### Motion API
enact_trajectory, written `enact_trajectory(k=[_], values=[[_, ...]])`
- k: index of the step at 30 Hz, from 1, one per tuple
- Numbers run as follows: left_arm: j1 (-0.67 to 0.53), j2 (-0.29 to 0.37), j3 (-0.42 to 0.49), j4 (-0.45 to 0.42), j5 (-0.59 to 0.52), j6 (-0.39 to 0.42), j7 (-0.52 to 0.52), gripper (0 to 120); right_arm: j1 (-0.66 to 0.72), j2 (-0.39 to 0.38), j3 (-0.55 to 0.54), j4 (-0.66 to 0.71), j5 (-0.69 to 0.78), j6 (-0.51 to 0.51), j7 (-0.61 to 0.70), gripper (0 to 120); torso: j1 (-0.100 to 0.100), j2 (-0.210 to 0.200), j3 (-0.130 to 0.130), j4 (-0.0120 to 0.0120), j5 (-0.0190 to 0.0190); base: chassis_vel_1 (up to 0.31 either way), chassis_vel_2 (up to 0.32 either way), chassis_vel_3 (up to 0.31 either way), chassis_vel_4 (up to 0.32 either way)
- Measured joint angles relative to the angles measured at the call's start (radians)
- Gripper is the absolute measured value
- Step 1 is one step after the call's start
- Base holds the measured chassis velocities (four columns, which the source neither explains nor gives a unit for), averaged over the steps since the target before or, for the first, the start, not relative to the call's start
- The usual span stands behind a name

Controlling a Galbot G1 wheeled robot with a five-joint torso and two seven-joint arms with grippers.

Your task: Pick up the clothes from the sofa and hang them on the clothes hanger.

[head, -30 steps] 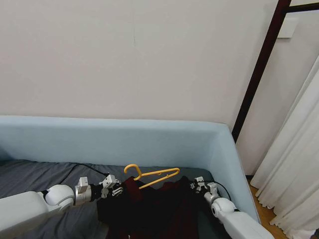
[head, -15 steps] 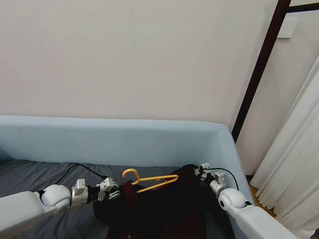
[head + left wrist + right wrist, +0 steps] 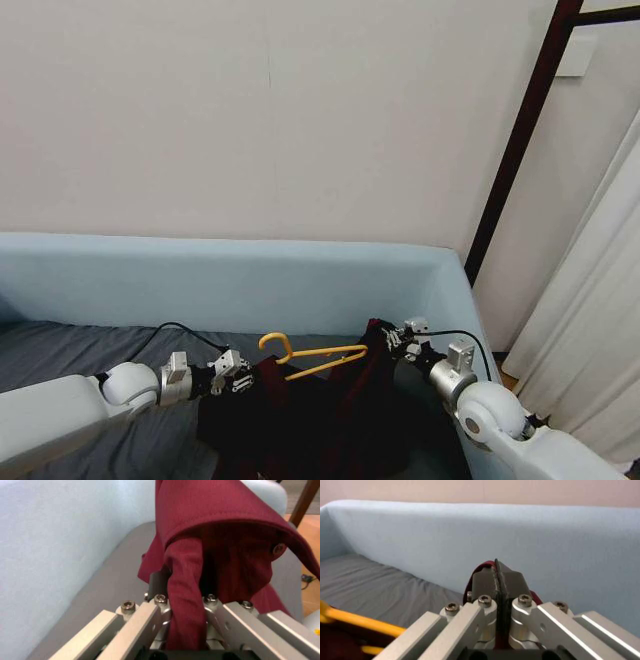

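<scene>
You have the shirt held by 2 corners at the right end of the sofa, stretched low over the grey seat with its lower part sagging down to the cushion. The left pincer is pinching a thick fold just below the collar. The right pincer has its fingertips pressed together on a thin sliver of red cloth, close to the backrest.

The yellow hanger lies across the top of the shirt between the 2 pincers, hook toward the left one. You cannot tell from here whether it is threaded into the shirt or only resting on it.

Watch these:
- The right grip looks the weaker. So little cloth shows between the tips that pulling the arms apart or lifting fast could tug it free, and that side would drop.
- If the hanger is only resting, any tilt of the shirt could slide it off onto the seat.
- The left pincer holds a bunch, not an edge, so the cloth may creep through under load.
- The right pincer sits near the backrest; a swing that way could snag it.
</scene>
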Motion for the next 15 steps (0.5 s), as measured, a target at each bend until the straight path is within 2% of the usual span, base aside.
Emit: enact_trajectory(k=[4,15], values=[[0.003,-0.008,0.004,-0.016,0.000,0.003,0.006,1,-0.014,-0.036,0.025,0.060,0.016,-0.020,0.027,0,0.000,0.000,0.000,0.0002,0.0000,0.000,0.000,0.000,0.000],[0.027,0.015,-0.001,-0.049,0.013,-0.029,0.054,1,0.009,-0.053,0.040,0.051,0.049,-0.039,0.070,0,0.000,0.000,0.000,0.0002,0.0001,0.000,0.000,0.000,0.000]])
